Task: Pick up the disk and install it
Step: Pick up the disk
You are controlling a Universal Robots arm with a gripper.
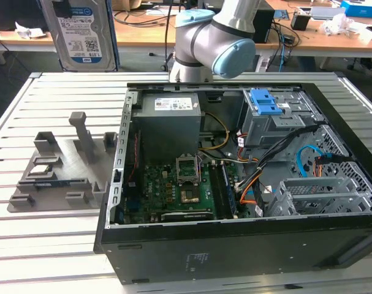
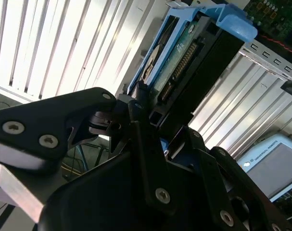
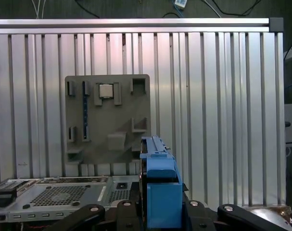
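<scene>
The disk [image 1: 81, 32] hangs on edge high above the table at the exterior view's left, its white-and-blue label facing the camera and a blue rail along one side. In both wrist views my gripper [image 3: 158, 214] is shut on the disk [image 3: 158, 185], with the black fingers [image 2: 141, 144] clamped on its upper end. The disk's [image 2: 182, 53] circuit board, connector and blue rails stick out past them. Straight below it lies the grey holder plate [image 3: 107, 120]. The drive bay with a blue latch [image 1: 268, 109] sits inside the open computer case [image 1: 235, 245].
The open case takes up the middle and the exterior view's right of the slatted metal table [image 1: 26, 239]. Inside are a grey power supply box [image 1: 167, 122], a green board [image 1: 173, 190] and loose cables [image 1: 277, 159]. The arm's elbow [image 1: 213, 40] stands behind the case. Cluttered desks line the back.
</scene>
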